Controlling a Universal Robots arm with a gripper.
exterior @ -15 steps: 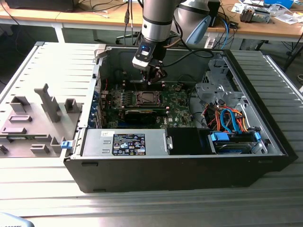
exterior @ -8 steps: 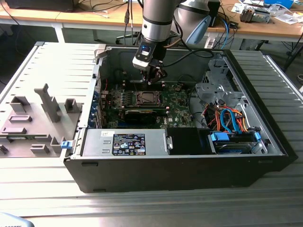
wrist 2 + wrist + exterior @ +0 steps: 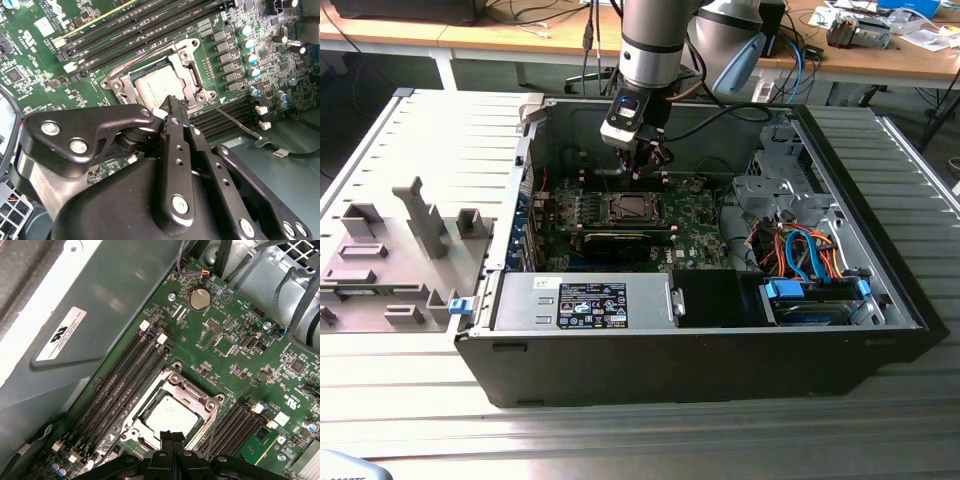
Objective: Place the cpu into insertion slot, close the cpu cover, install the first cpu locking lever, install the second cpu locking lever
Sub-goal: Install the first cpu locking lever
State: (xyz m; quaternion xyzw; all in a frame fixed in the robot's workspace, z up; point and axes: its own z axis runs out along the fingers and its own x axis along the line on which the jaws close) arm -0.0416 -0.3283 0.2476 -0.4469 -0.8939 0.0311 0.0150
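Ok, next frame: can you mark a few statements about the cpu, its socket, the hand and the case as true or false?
1. The cpu lies in the insertion slot. True.
2. The hand grips the cpu. False: its fingers are shut on nothing, above the seated cpu.
3. The cpu cover is down, framing the cpu. True.
4. The hand hangs over the blue drive bay. False: it is over the insertion slot.
5. The case is closed. False: its side is open, with the inside in view.
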